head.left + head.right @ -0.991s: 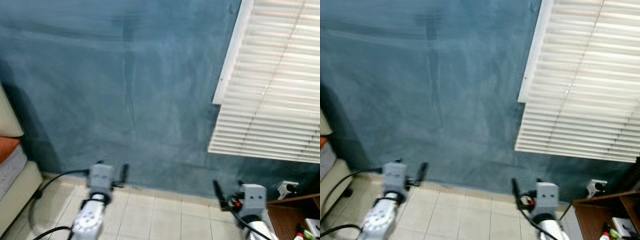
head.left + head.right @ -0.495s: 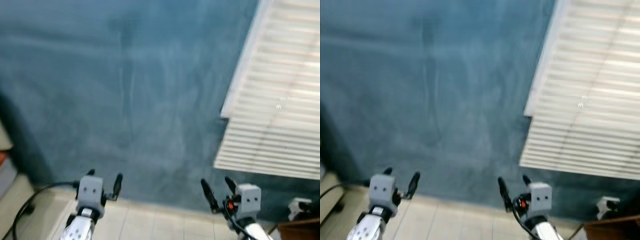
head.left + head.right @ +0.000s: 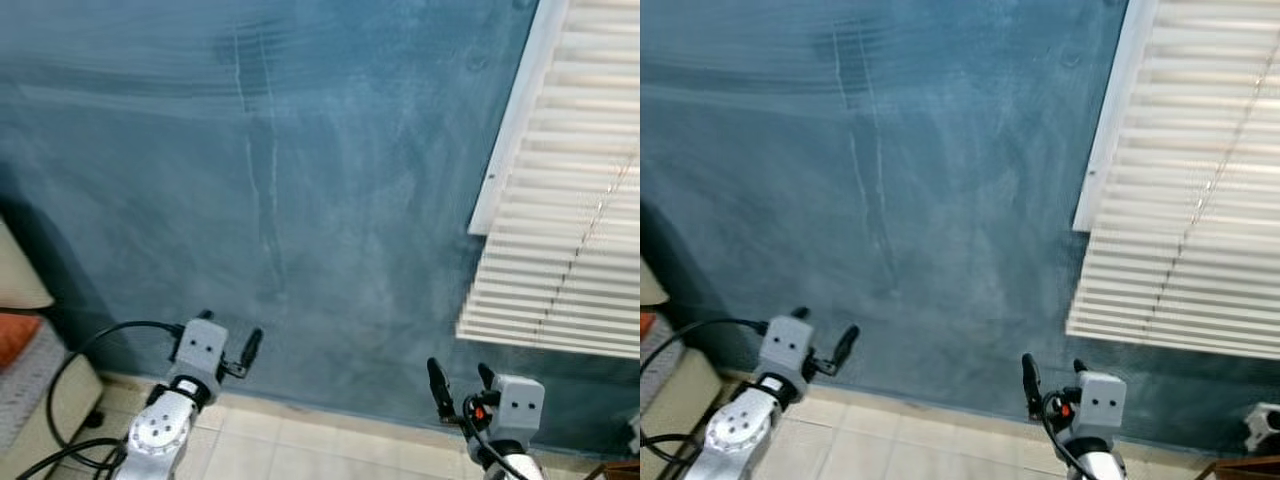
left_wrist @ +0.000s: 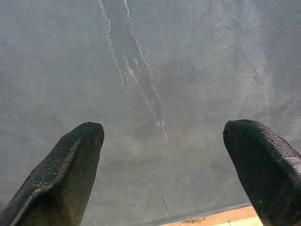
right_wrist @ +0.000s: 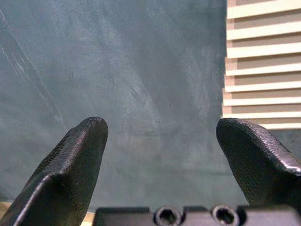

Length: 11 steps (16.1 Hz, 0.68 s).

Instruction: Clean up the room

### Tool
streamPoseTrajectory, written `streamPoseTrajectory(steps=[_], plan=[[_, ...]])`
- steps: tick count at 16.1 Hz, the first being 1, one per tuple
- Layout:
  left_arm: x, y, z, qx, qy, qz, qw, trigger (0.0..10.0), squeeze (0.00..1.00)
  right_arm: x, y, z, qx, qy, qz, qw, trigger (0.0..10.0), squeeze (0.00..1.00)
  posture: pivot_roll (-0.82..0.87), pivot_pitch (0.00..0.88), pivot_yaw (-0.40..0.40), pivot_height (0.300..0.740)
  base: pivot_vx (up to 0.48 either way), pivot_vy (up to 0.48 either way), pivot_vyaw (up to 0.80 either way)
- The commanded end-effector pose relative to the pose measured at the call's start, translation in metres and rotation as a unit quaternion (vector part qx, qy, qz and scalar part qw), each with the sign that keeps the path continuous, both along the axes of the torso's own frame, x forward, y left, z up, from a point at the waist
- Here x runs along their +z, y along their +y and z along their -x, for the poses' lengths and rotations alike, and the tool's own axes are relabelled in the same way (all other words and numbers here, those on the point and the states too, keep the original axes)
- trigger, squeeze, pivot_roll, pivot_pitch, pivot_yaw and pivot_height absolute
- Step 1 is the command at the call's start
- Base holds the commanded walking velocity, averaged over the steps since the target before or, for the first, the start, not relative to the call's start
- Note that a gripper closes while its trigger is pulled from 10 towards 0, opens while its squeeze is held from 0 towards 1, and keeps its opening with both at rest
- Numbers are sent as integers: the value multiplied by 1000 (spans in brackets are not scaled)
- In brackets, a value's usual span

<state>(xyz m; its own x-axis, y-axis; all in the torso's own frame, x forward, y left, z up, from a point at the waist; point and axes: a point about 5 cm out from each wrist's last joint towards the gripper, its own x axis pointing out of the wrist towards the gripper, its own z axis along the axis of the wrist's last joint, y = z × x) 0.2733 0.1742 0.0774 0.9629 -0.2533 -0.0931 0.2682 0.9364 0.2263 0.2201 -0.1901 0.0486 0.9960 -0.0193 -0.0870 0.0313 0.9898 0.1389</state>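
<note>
I face a blue-grey wall [image 3: 300,180] at close range. My left gripper [image 3: 228,338] is raised low at the left, open, with nothing between its fingers [image 4: 70,169]. At the lower right my right gripper [image 3: 460,385] is held up the same way, open and empty, its fingers [image 5: 70,165] pointing at the wall. No loose item to tidy can be made out.
White window blinds [image 3: 570,200] hang at the right. A beige cushioned seat [image 3: 25,340] with an orange patch sits at the far left. A black cable [image 3: 70,370] loops over pale floor tiles [image 3: 300,455]. A white wall socket [image 3: 1262,425] is low at the right.
The camera has swung, so the blinds sit further right and the seat at the left shows again. Both grippers stay raised and open.
</note>
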Motion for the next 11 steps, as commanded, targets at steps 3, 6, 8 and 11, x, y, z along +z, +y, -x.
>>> streamPoseTrajectory(steps=[3,6,8,11], plan=[[-2,-6,-6,3,5,37,999,10000,0,-2,-1,3,-8,7,20,1000,10000,0,-72,0,38,740,0,0,0],[-3,-11,-5,-11,2,32,999,10000,0,-2,-4,4,-16,10,21,1000,10000,0,-68,0,26,740,0,0,0],[-3,-11,-5,-11,2,32,999,10000,0,-2,-4,4,-16,10,21,1000,10000,0,-68,0,26,740,0,0,0],[-3,-11,-5,-11,2,32,999,10000,0,-2,-4,4,-16,10,21,1000,10000,0,-68,0,26,740,0,0,0]])
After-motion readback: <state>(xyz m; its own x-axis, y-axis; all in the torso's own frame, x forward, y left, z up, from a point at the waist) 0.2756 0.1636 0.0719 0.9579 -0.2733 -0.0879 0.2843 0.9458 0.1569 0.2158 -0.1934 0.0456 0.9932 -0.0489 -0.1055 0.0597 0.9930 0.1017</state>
